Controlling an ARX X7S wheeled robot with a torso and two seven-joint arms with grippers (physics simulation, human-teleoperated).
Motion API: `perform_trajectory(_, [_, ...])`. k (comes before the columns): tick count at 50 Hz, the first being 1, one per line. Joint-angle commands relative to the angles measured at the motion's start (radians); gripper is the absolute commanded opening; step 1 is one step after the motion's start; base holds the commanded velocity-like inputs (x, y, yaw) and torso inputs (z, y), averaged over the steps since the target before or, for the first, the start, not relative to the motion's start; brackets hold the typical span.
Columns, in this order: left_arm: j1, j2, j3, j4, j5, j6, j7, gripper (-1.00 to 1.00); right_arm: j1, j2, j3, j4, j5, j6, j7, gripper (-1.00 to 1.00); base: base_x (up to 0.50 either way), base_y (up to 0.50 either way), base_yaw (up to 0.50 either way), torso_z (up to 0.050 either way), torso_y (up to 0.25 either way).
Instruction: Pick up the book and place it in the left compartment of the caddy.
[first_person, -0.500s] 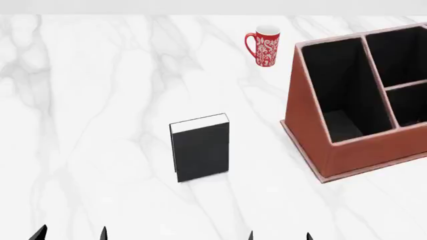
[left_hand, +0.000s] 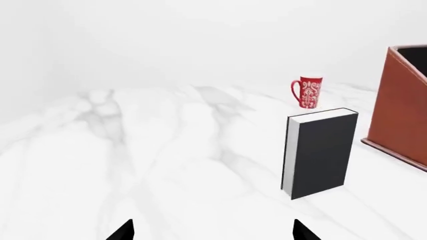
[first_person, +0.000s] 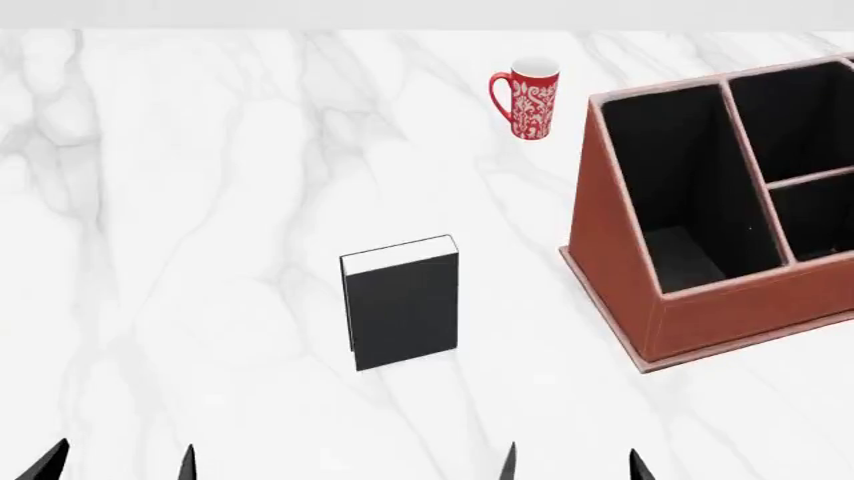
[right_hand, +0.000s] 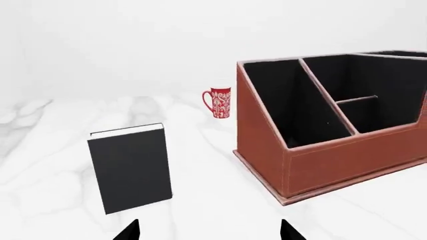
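The black book (first_person: 400, 306) (left_hand: 320, 152) (right_hand: 130, 167) stands upright on the marble table, white page edges on top. To its right sits the reddish-brown caddy (first_person: 607, 250) (right_hand: 260, 145) (left_hand: 400, 105), its long left compartment (first_person: 667, 190) (right_hand: 293, 105) lined in black and holding nothing. My left gripper (first_person: 120, 462) (left_hand: 212, 231) is open at the near edge, left of the book. My right gripper (first_person: 571, 462) (right_hand: 208, 231) is open too, near the edge and right of the book. Only the fingertips show, with nothing between them.
A red-and-white patterned mug (first_person: 527, 97) (left_hand: 307, 91) (right_hand: 219, 102) stands at the far side, behind the book and left of the caddy. The caddy's smaller right sections (first_person: 807, 170) are also black-lined. White marble tabletop (first_person: 200, 250) spreads to the left.
The head view has shifted slightly: book, mug and caddy sit a little lower in frame. The left fingertips moved left, the right fingertips slightly right. Nothing was grasped.
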Motion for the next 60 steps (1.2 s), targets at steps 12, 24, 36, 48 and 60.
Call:
perform_trajectory(12, [0.031,-0.08,-0.024,0.466,-0.023,-0.403,-0.055,1.0,-0.054,0.074,-0.028,-0.54,0.072,0.37,0.081,1.0,0.0,0.0,0.0,0.0,0.0])
perform_trajectory(24, [0.054,-0.088,-0.062,0.57,-0.08,-0.468,-0.046,1.0,-0.064,0.093,-0.002,-0.616,0.108,0.422,0.096,1.0,0.0,0.0,0.0,0.0,0.0])
perform_trajectory(36, [0.065,-0.093,-0.092,0.615,-0.11,-0.476,-0.052,1.0,-0.109,0.127,-0.006,-0.652,0.133,0.332,0.058,1.0,0.15,0.0,0.0,0.0,0.0])
perform_trajectory(48, [0.092,-0.098,-0.11,0.657,-0.134,-0.463,-0.057,1.0,-0.133,0.142,0.005,-0.696,0.153,0.325,0.07,1.0,0.5,0.0,0.0,0.0,0.0])
perform_trajectory(60, [0.092,-0.106,-0.1,0.652,-0.137,-0.457,-0.069,1.0,-0.131,0.153,0.013,-0.7,0.151,0.317,0.102,1.0,0.46,0.0,0.0,0.0,0.0])
